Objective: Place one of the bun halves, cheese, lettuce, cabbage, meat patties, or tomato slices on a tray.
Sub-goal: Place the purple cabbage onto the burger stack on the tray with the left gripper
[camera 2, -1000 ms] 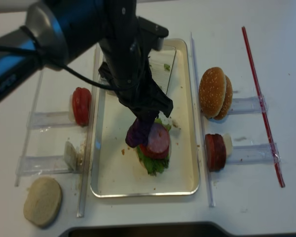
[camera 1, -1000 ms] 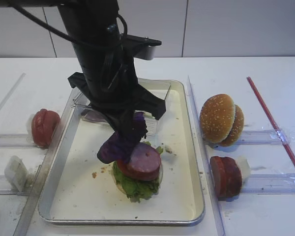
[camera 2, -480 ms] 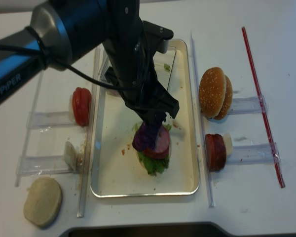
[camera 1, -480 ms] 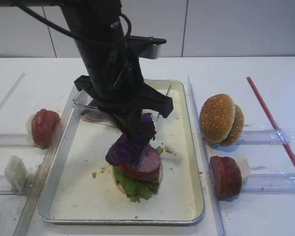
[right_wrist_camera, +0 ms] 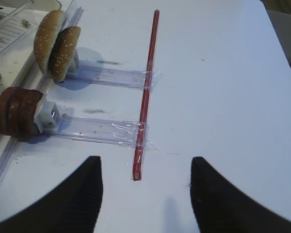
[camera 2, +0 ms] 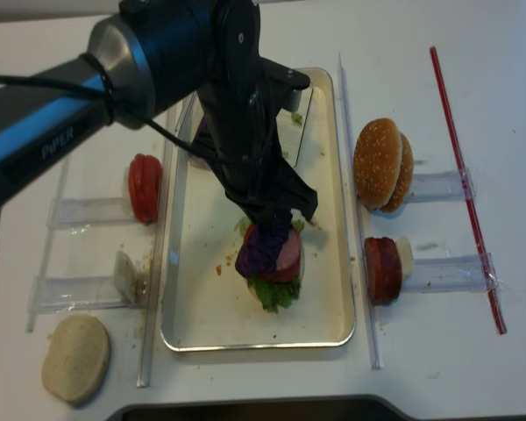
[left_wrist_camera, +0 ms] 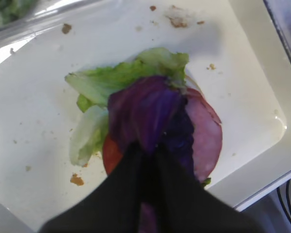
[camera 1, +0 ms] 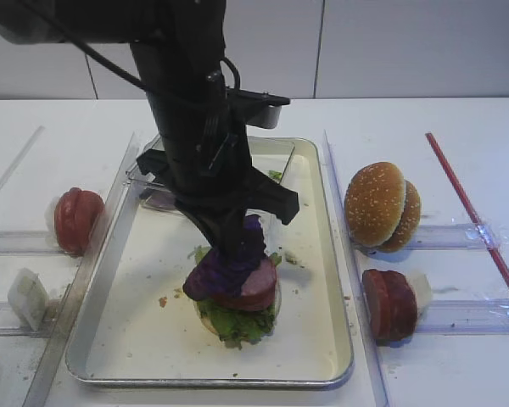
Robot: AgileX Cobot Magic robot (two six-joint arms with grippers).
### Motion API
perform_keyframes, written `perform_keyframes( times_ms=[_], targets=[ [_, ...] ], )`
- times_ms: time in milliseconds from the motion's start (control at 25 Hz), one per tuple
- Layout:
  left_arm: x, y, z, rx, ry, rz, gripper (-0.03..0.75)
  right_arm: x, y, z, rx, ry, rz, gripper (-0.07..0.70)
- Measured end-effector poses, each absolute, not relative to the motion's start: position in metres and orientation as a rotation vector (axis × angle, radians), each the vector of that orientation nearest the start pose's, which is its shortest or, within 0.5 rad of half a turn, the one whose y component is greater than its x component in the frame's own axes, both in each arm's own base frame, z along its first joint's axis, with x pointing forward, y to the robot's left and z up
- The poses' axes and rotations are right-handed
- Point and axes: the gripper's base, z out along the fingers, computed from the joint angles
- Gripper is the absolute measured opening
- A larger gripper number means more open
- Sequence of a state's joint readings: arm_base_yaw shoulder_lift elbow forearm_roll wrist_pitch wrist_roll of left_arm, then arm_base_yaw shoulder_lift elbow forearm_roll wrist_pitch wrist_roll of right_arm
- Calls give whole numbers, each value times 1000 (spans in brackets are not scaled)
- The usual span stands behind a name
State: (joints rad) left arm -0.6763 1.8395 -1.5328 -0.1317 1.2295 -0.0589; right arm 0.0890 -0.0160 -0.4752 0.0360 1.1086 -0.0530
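My left gripper is shut on the dark purple cabbage, pinching its upper edge. The leaf hangs down and lies against a stack in the middle of the tray. That stack has frilly lettuce at the bottom, a red tomato slice and a pink meat slice. In the overhead view the cabbage covers the stack's left part. My right gripper hovers open over bare table, right of the tray, with nothing between its fingers.
Two bun halves stand on edge right of the tray, with dark meat patties in front of them. Tomato slices stand to the left. A clear ridged box sits at the tray's back. A red stick lies far right.
My left gripper has come down and slightly right with the cabbage. The leaf, which hung above the stack, now lies on it. The right gripper's earlier state is not shown.
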Motion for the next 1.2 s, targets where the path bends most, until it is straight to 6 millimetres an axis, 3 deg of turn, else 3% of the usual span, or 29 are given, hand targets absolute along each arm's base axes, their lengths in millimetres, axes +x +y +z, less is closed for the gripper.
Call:
perform_keyframes(
  times_ms=[480,760,1000,1200],
  targets=[
    [284,-243,261,876,2937,-251,37,-7,2,267,-153,2095,64,428],
    [283,-244,262,870,2941,-275,148,-7,2,267,-155,2095,63,428],
    [283,-244,262,870,2941,-275,322,-7,2,267,-155,2095,63,428],
    [283,-244,262,867,2942,-276,385,-7,2,267,-155,2095,63,428]
  ],
)
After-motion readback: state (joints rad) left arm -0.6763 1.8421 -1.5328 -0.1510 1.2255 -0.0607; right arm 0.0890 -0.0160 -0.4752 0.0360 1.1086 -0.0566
